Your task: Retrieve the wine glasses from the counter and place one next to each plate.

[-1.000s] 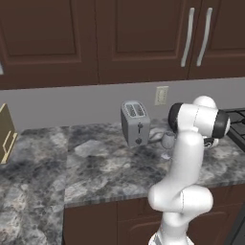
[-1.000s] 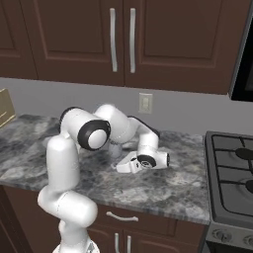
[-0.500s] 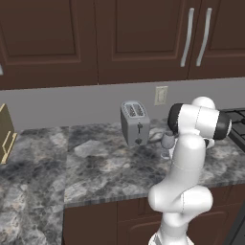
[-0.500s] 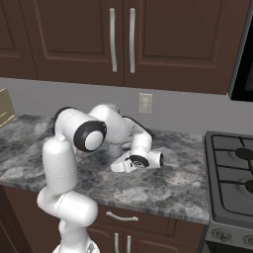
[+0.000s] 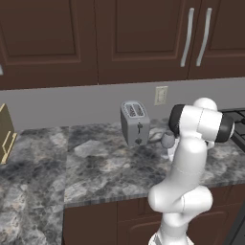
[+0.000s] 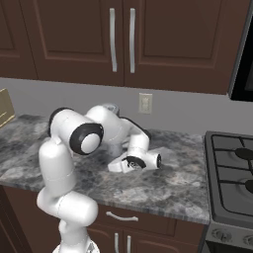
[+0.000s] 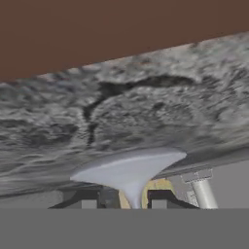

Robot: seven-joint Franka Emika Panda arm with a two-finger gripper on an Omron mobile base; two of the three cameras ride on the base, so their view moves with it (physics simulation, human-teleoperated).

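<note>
Right now my two-finger gripper sits low over the grey marbled counter, its jaws closing round the clear wine glass's stem, foot spread just ahead.

just left of the gripper the way is blocked by a silver toaster. a wine glass is lodged between its fingers. open counter is left to the right, bounded by a stove.
</note>
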